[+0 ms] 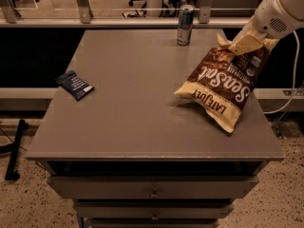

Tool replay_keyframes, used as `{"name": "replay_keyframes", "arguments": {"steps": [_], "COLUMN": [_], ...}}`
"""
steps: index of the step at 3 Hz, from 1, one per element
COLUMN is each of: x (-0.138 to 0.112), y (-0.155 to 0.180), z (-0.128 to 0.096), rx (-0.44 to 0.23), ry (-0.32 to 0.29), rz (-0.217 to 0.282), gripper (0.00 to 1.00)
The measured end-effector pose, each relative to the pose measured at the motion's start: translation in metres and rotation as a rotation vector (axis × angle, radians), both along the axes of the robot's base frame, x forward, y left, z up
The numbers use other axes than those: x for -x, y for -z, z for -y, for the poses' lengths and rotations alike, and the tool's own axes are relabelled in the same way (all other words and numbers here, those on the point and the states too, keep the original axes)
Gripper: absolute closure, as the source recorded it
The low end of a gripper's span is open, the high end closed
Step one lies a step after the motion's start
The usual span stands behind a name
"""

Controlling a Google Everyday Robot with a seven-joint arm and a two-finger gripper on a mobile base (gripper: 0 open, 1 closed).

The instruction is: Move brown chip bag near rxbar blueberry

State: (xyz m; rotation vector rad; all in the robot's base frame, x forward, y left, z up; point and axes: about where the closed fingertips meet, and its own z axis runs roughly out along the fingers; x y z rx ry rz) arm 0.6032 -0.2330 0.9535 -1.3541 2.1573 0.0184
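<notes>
Camera view: tool (243,43) (right) holds bag (219,85).

The bag (218,87), brown with a cream band and white "Sea Salt" script, is held tilted over the right side of the table (133,127), its top edge pinched by the gripper (243,45). The rxbar (74,84), a flat navy wrapper, is laid near the left edge, well apart.
</notes>
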Motion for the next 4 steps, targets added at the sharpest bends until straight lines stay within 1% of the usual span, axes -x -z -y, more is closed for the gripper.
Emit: {"name": "replay_keyframes", "arguments": {"steps": [1, 2, 3, 4], "x": [-0.009, -0.039, -0.077, -0.104], "y": [0.000, -0.004, -0.016, -0.025], "z": [0.000, 0.007, 0.017, 0.019], "rx": [-0.027, -0.052, -0.075, -0.115], "ry": [0.013, 0.037, 0.052, 0.053], "rz": [0.008, 0.043, 0.097, 0.132], "gripper": [1.00, 1.00, 1.00, 1.00]}}
